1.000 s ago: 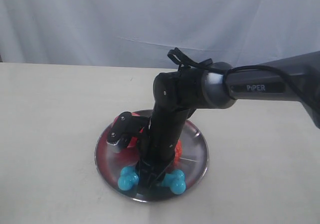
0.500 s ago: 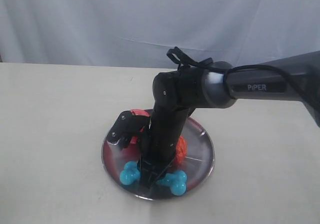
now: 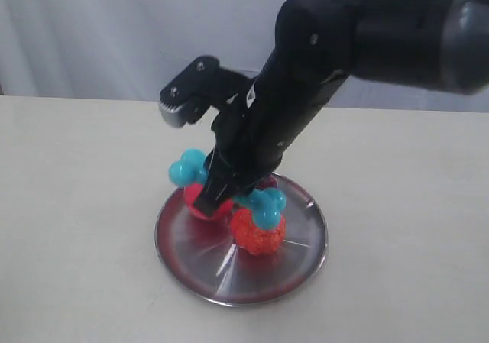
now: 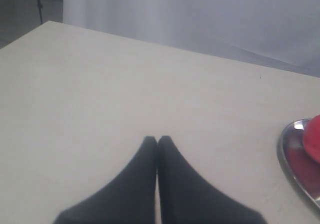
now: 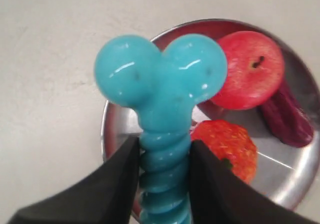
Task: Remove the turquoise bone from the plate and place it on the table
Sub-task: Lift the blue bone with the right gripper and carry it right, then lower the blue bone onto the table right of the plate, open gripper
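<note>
My right gripper is shut on the twisted shaft of the turquoise bone, holding it in the air above the steel plate. One knobbed end sticks out on each side of the fingers in the exterior view. The plate rests on the off-white table. My left gripper is shut with nothing in it, hovering over bare table left of the plate's rim; the exterior view does not show it.
On the plate lie a red apple, a bumpy orange-red strawberry and a dark purple piece. A pale curtain hangs behind the table's far edge.
The right gripper has risen off the plate with the turquoise bone in it. The arm now stands much higher and closer to the camera. The plate shifted slightly.
</note>
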Motion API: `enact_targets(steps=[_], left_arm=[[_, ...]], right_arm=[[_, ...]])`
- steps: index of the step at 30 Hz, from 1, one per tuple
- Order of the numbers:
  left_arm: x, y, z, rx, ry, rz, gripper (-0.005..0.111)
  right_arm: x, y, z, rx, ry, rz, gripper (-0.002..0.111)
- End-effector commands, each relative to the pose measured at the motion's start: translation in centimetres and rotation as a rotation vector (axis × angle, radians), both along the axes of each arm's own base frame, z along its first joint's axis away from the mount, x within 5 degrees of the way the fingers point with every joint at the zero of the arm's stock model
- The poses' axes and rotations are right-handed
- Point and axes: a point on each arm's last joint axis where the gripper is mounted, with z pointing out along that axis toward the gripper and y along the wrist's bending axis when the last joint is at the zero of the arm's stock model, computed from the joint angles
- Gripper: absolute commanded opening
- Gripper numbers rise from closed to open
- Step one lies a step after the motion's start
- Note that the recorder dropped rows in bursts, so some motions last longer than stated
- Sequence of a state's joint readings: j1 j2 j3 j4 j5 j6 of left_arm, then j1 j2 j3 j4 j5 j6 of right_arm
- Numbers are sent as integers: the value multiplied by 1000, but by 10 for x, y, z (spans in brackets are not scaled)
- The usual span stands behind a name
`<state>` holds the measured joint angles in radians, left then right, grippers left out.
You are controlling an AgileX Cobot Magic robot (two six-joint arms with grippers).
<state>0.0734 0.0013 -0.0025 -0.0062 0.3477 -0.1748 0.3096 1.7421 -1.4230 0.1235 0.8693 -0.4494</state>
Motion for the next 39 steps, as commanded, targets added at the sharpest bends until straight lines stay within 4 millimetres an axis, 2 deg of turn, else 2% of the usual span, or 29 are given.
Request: enact_targets(steps=[1, 5, 11, 13, 17, 22, 27, 32, 39], left_arm=[[0, 0, 0, 5, -4, 6, 0], [0, 0, 0, 5, -4, 6, 0], [0, 0, 0, 5, -4, 6, 0], [0, 0, 0, 5, -4, 6, 0], [0, 0, 0, 5, -4, 6, 0], [0, 0, 0, 5, -4, 6, 0], [0, 0, 0, 5, -4, 6, 0], [0, 0, 0, 5, -4, 6, 0], [0, 0, 0, 5, -4, 6, 0]], right_arm=[[-12, -22, 37, -29, -87, -245, 0], [-18, -53, 52, -122, -134, -486, 0], [-21, -107, 50, -115, -36, -746, 0], [-22, -118, 49, -77, -10, -800, 0], [-22, -128, 48, -45, 4, -869, 0], [-20, -133, 25, -29, -11, -922, 0], [-16, -136, -18, -47, -13, -923, 0], [-10, -135, -53, -72, 27, -893, 0], [-1, -152, -80, -72, 76, -964, 0]])
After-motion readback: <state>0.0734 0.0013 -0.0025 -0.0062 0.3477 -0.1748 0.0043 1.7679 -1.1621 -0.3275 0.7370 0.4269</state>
